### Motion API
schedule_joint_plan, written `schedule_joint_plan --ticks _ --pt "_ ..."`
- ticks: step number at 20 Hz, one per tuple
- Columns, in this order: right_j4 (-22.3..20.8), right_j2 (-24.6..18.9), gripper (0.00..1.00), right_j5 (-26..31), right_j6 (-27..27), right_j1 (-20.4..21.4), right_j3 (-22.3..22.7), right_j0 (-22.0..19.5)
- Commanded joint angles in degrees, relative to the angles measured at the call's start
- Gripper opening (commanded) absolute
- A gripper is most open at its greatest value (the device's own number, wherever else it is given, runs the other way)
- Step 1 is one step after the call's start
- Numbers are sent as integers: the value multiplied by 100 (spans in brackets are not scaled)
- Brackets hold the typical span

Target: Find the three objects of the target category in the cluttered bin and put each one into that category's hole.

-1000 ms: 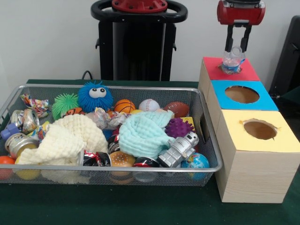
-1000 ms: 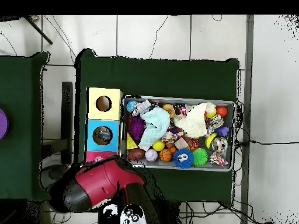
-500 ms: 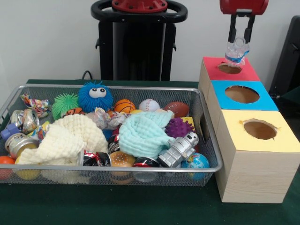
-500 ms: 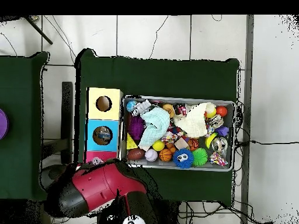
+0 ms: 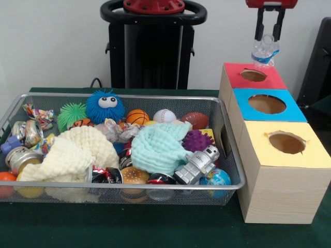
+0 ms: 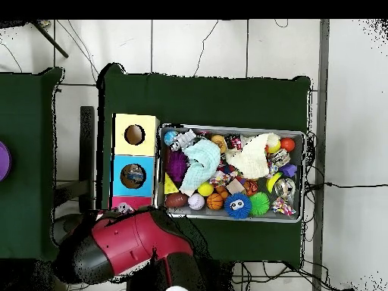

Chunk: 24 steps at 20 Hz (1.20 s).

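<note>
Bottle (image 5: 265, 50), clear plastic with blue label, hangs pinched in the gripper (image 5: 268, 37) above the red-topped box (image 5: 253, 76), over its hole (image 5: 253, 75). Held there, it looks lined up for dropping. Wrappers probably sit in the wire bin (image 5: 234, 170).

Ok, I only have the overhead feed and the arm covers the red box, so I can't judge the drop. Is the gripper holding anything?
Observer: Yes, the gripper is shut on a clear bottle with a blue label.
Operator: Where is it relative to the box?
Observer: It hangs in the air above the red-topped box, roughly over its hole, touching neither.
Operator: Is the hole blocked?
Observer: No, nothing shows at its opening in the front view.
</note>
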State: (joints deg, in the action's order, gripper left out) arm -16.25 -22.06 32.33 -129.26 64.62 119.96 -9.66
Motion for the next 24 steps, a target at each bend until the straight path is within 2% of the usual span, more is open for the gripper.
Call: schedule_joint_plan --ticks 1,8,16,24 --pt "29 -292 0 695 468 -169 -127 -108" --pt "-37 -281 0 858 490 -362 -490 -98" --pt "-7 -353 0 1375 616 -550 -1090 -118" --pt "-55 -355 0 1439 578 -566 -1191 -128"
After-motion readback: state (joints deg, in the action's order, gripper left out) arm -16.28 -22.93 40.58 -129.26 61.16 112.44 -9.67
